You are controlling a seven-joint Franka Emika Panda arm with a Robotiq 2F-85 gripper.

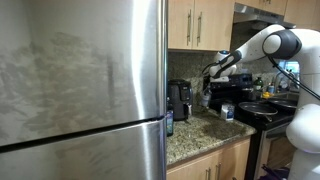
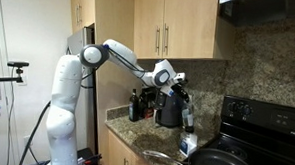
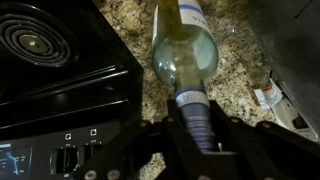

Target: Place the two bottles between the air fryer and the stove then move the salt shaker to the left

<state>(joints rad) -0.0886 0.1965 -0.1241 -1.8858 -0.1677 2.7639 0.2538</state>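
The gripper point(image 3: 197, 128) is clamped narrow on the neck of one bottle point(image 3: 186, 60), just below its bluish cap. This bottle hangs upright between the one stove point(image 3: 50, 70) and the one air fryer point(image 2: 168, 108). Whether its base touches the granite desk point(image 3: 240, 35) cannot be told. In the wrist view its top label is cut off by the frame edge, and the air fryer is only a dark wall at the side.

A dark bottle shape point(image 2: 137, 104) stands on the air fryer's other side. It is too small and dark to tell whether it is one bottle or two. One pale salt shaker point(image 2: 189, 144) sits on the desk near the stove's front corner. Two pans lie on the stove, partly cut off. In an exterior view, the refrigerator point(image 1: 80, 80) hides only one end of the desk.
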